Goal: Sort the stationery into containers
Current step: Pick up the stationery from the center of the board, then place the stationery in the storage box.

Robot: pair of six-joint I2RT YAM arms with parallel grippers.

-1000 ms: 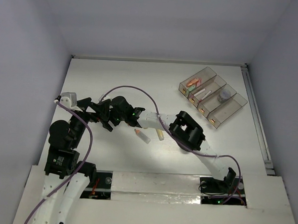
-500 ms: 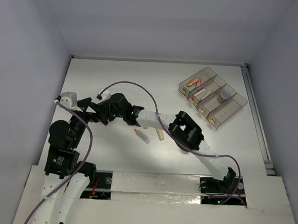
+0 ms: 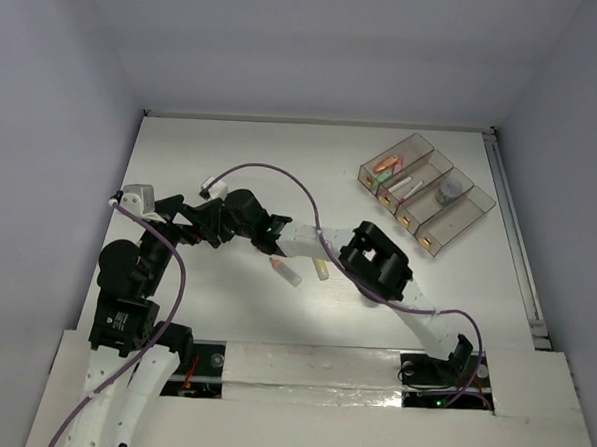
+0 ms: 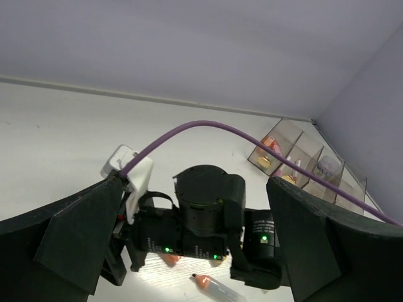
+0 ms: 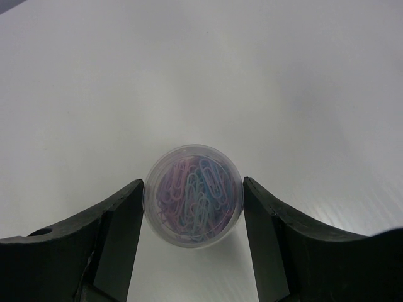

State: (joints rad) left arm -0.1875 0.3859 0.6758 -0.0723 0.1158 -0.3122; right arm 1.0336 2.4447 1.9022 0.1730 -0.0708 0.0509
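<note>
One round tin (image 5: 192, 196), clear-walled and full of coloured paper clips, is held just above the white table (image 5: 201, 75) in the lower middle of the right wrist view. It lies squarely between the black fingers (image 5: 116, 233) of the right gripper (image 5: 192, 185). The pads meet its left and right sides with no gap showing, so the jaws pinch the tin. In the overhead view the tin is hidden beneath the two grippers, left of centre. The left gripper (image 4: 194, 182) faces it from the left with its jaws spread wide. In the left wrist view its two dark fingers (image 4: 69, 233) fill the lower corners, with the wrist of the right arm between them. Just below the right forearm in the overhead view lie a white marker (image 3: 284, 273) with an orange tip and a short yellow marker (image 3: 321, 268), near each other but apart. At the upper right, well apart from the grippers, four smoky bins (image 3: 475, 205) stand joined in a staggered diagonal row. The leftmost holds orange, pink and green markers (image 3: 387, 166) and the next a thin pale pen (image 3: 409, 182). The third holds a second tin (image 3: 447, 191), and the last a small orange bit (image 3: 425, 237) at its lower end. A purple cable (image 3: 281, 173) arches over the right arm.
</note>
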